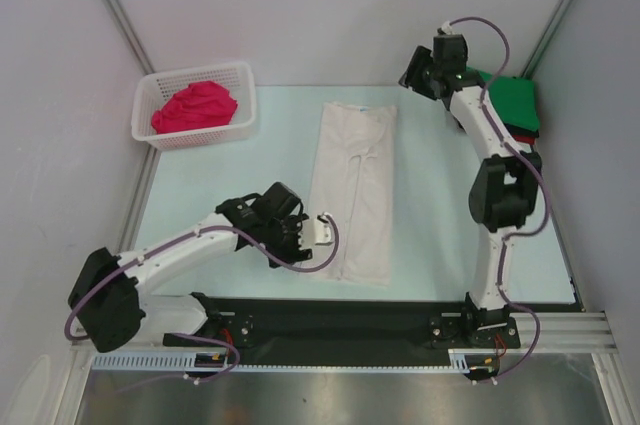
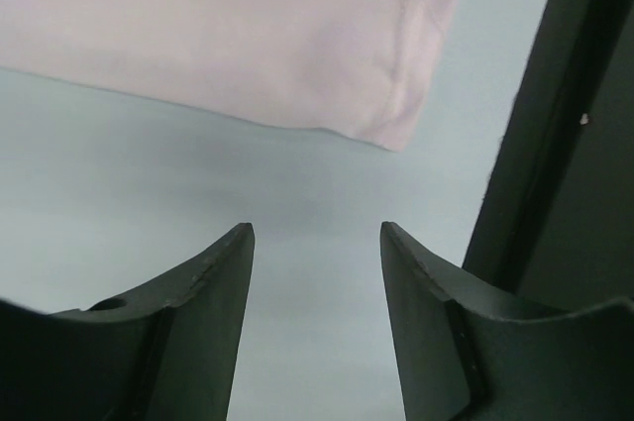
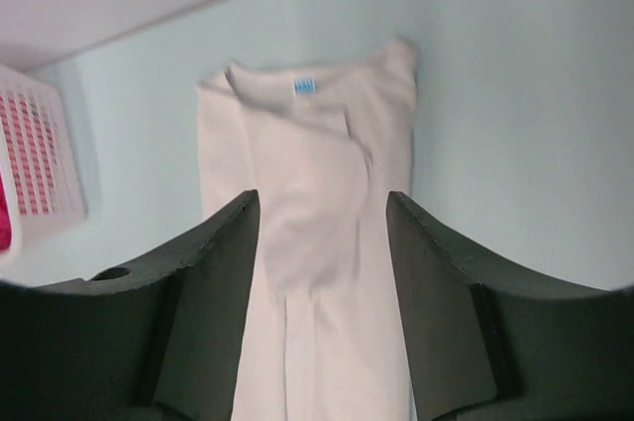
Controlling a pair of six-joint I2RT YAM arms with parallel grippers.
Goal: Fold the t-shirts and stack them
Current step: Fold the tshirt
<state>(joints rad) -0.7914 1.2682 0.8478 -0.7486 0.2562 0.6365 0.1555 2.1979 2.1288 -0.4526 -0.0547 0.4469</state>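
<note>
The left gripper is held low, open and empty, beside the near hem of the white t-shirt; the right gripper is raised near its collar, also open. The shirt is laid on the table in a long folded strip, its blue neck label shown by the right wrist.

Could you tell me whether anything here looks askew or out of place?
Nothing spilled or damaged. The white t-shirt lies as a long strip, its folded sides meeting unevenly along the middle; the magenta shirt sits crumpled in the basket.
</note>
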